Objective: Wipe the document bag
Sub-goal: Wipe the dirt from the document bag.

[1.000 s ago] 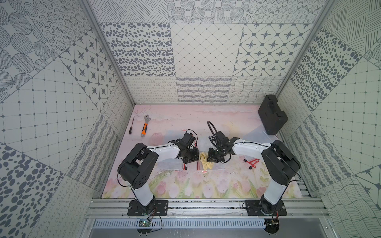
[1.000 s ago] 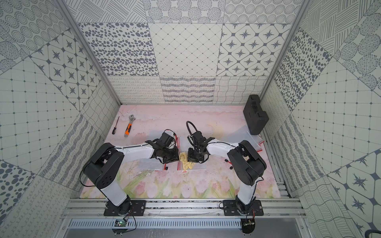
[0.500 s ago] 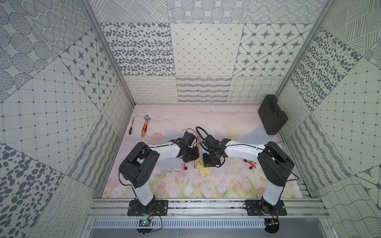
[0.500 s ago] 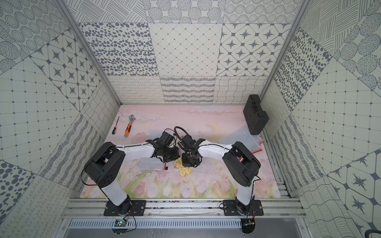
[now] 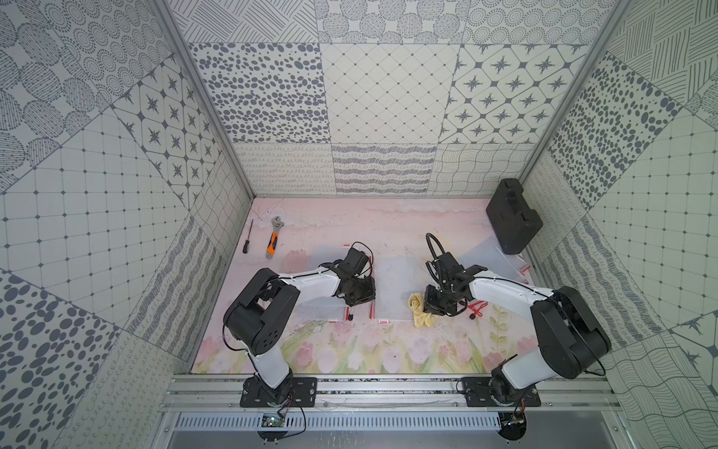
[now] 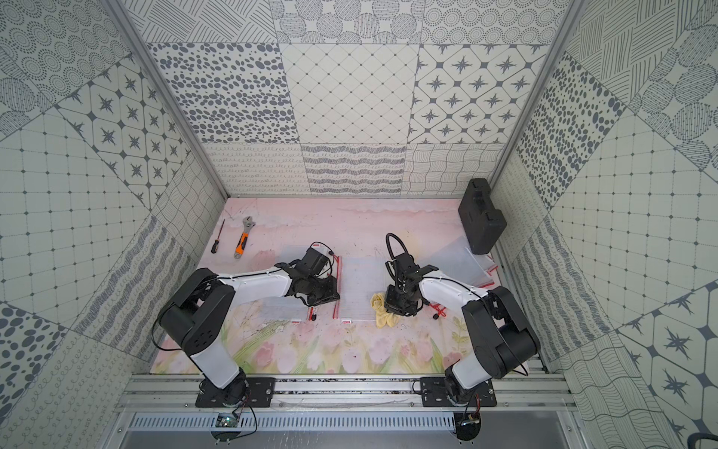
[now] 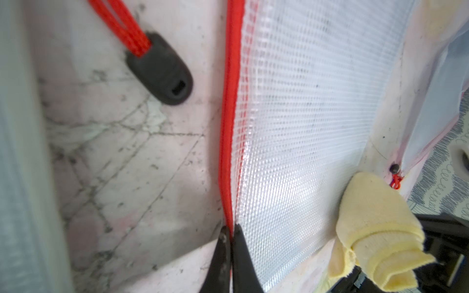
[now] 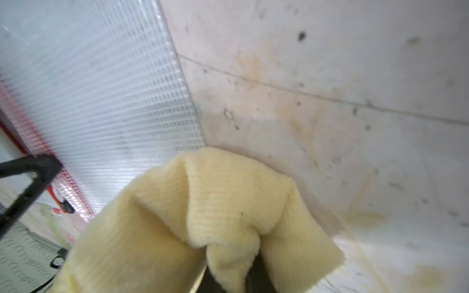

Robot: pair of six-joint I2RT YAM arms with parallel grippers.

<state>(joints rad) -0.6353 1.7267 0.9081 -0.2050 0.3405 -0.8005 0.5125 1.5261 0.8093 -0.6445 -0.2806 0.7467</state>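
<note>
A bimanual robot cell seen from above, boxed in on three sides by white wall panels (image 5: 384, 93) printed with grey dots, stars, grids and wavy lines. The tabletop (image 5: 349, 352) was a pale pink sheet with painted tulips along its 6 o'clock edge; the wrist views showed it scuffed, speckled with dark marks and crossed by fine cracks. At the centre lay the document bag (image 5: 392, 287), a flat translucent mesh pouch with a red zipper edge (image 7: 229, 101) along its 9 o'clock side. The left gripper (image 7: 229, 236) had its fingers pressed together, pinching that zipper edge. The right gripper (image 5: 429, 309) was clamped on a bunched yellow cloth (image 5: 417, 311), which sat at the bag's 4 o'clock edge, touching both mesh and table. A black zipper pull (image 7: 160, 73) on a red cord lay just beside the zipper. A second mesh bag (image 5: 322, 307) lay under the left arm, and a third (image 5: 485, 256) sat at 3 o'clock. At 10 o'clock were an orange-handled adjustable wrench (image 5: 274, 241) and a screwdriver (image 5: 247, 241), side by side; at 2 o'clock a black plastic case (image 5: 513, 215) stood against the wall. An aluminium rail (image 5: 388, 388) at 6 o'clock carried both arm bases.
</note>
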